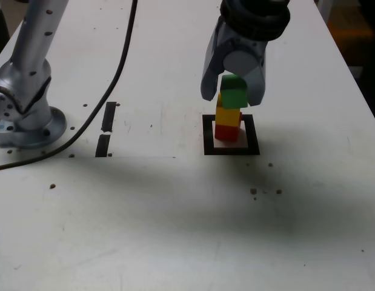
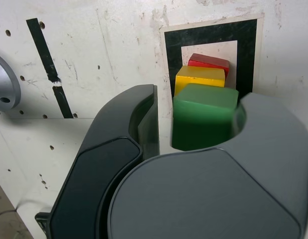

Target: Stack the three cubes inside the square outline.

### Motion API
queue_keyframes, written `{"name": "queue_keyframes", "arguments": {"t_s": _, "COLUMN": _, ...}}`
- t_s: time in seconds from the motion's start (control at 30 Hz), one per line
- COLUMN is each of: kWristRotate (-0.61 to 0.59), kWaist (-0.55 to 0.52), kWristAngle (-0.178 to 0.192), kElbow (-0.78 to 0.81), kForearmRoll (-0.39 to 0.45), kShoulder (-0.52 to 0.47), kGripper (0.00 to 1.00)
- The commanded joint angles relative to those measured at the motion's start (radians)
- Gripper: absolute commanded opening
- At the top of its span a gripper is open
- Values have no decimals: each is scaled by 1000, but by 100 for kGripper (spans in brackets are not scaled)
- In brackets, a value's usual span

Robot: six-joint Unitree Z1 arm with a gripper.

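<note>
The three cubes stand as a stack inside the square outline (image 1: 231, 150) (image 2: 172, 45). The red cube (image 1: 226, 132) (image 2: 209, 62) is at the bottom and the yellow cube (image 1: 227, 114) (image 2: 199, 77) sits on it. The green cube (image 1: 234, 91) (image 2: 204, 118) lies on top, shifted slightly toward the exterior view's right. My gripper (image 1: 234, 95) (image 2: 198, 102) hangs over the stack with a finger on each side of the green cube. In the wrist view one finger (image 2: 144, 119) stands a small gap away from the cube, while the other lies against it. The jaws are slightly open.
The arm's grey base (image 1: 23, 115) is bolted at the exterior view's left, with a black cable (image 1: 117, 76) running past it. Two short black tape strips (image 1: 108, 116) (image 1: 103, 145) lie between the base and the outline. The white table (image 1: 175, 230) has small holes.
</note>
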Motion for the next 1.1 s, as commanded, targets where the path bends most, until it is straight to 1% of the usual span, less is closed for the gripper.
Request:
{"name": "queue_keyframes", "arguments": {"t_s": 0.0, "kWristRotate": -4, "kWaist": 2, "kWristAngle": 5, "kElbow": -3, "kForearmRoll": 9, "kShoulder": 4, "kGripper": 84}}
{"name": "queue_keyframes", "arguments": {"t_s": 0.03, "kWristRotate": -6, "kWaist": 2, "kWristAngle": 11, "kElbow": -4, "kForearmRoll": 9, "kShoulder": 4, "kGripper": 92}}
{"name": "queue_keyframes", "arguments": {"t_s": 0.07, "kWristRotate": -9, "kWaist": 1, "kWristAngle": 16, "kElbow": -5, "kForearmRoll": 9, "kShoulder": 5, "kGripper": 97}}
{"name": "queue_keyframes", "arguments": {"t_s": 0.1, "kWristRotate": -12, "kWaist": 1, "kWristAngle": 20, "kElbow": -5, "kForearmRoll": 9, "kShoulder": 5, "kGripper": 99}}
{"name": "queue_keyframes", "arguments": {"t_s": 0.23, "kWristRotate": -19, "kWaist": 0, "kWristAngle": 32, "kElbow": -7, "kForearmRoll": 11, "kShoulder": 5, "kGripper": 99}}
{"name": "queue_keyframes", "arguments": {"t_s": 0.43, "kWristRotate": -22, "kWaist": -1, "kWristAngle": 34, "kElbow": -9, "kForearmRoll": 24, "kShoulder": -1, "kGripper": 99}}
{"name": "queue_keyframes", "arguments": {"t_s": 0.57, "kWristRotate": -22, "kWaist": -2, "kWristAngle": 34, "kElbow": 0, "kForearmRoll": 34, "kShoulder": -44, "kGripper": 99}}
{"name": "queue_keyframes", "arguments": {"t_s": 0.7, "kWristRotate": -22, "kWaist": -8, "kWristAngle": 44, "kElbow": 25, "kForearmRoll": 35, "kShoulder": -112, "kGripper": 99}}
{"name": "queue_keyframes", "arguments": {"t_s": 0.87, "kWristRotate": -29, "kWaist": -23, "kWristAngle": 40, "kElbow": 106, "kForearmRoll": 50, "kShoulder": -244, "kGripper": 100}}
{"name": "queue_keyframes", "arguments": {"t_s": 0.9, "kWristRotate": -36, "kWaist": -31, "kWristAngle": 40, "kElbow": 131, "kForearmRoll": 53, "kShoulder": -279, "kGripper": 100}}
{"name": "queue_keyframes", "arguments": {"t_s": 0.97, "kWristRotate": -64, "kWaist": -56, "kWristAngle": 52, "kElbow": 212, "kForearmRoll": 59, "kShoulder": -371, "kGripper": 100}}
{"name": "queue_keyframes", "arguments": {"t_s": 1.07, "kWristRotate": -111, "kWaist": -77, "kWristAngle": 72, "kElbow": 343, "kForearmRoll": 58, "kShoulder": -459, "kGripper": 100}}
